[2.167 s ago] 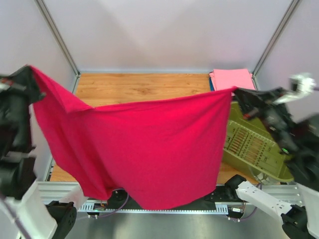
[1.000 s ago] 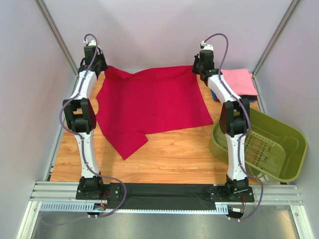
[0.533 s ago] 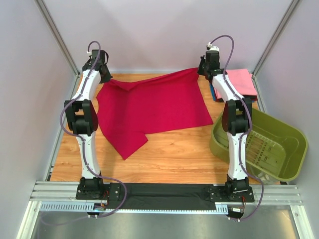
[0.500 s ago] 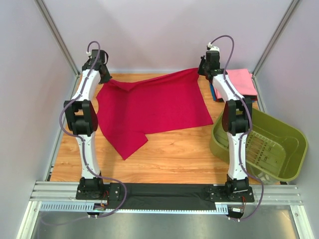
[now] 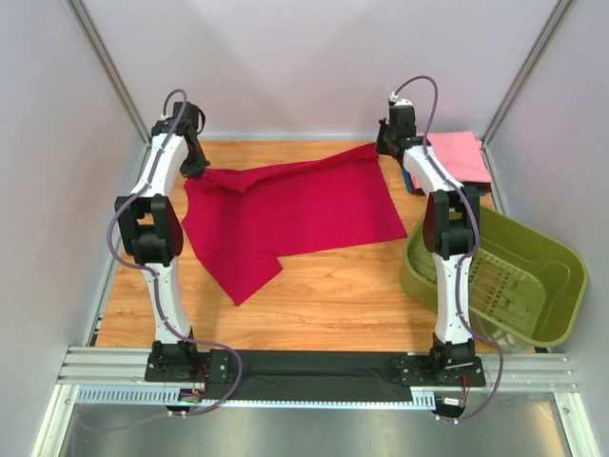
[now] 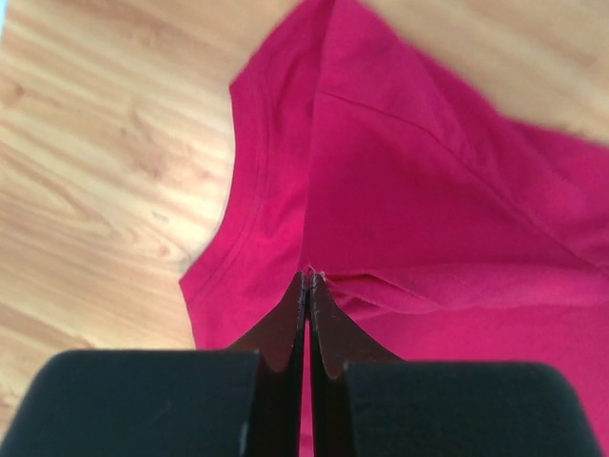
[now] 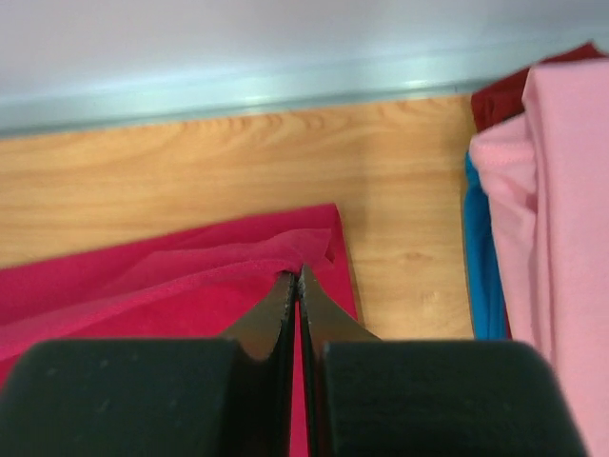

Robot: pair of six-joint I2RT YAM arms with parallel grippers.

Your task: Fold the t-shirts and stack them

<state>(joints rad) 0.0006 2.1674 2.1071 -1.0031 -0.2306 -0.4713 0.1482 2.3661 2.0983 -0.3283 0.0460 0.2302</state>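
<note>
Bright, even overhead light; faint soft shadows; wrist views slightly blurred.

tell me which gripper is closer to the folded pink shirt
Right. The right gripper, shut on a corner of the red shirt, is just beside the folded pink shirt. The left gripper grips the opposite corner, well away from it.

red t-shirt (image 5: pixel 295 209), spread: 1 | folded t-shirts (image 5: pixel 455 155), stacked: 3 showing (pink, blue, dark red) | basket (image 5: pixel 563 271): 1 | robot arms (image 5: pixel 157 195): 2 | table (image 5: pixel 352 295): 1
</note>
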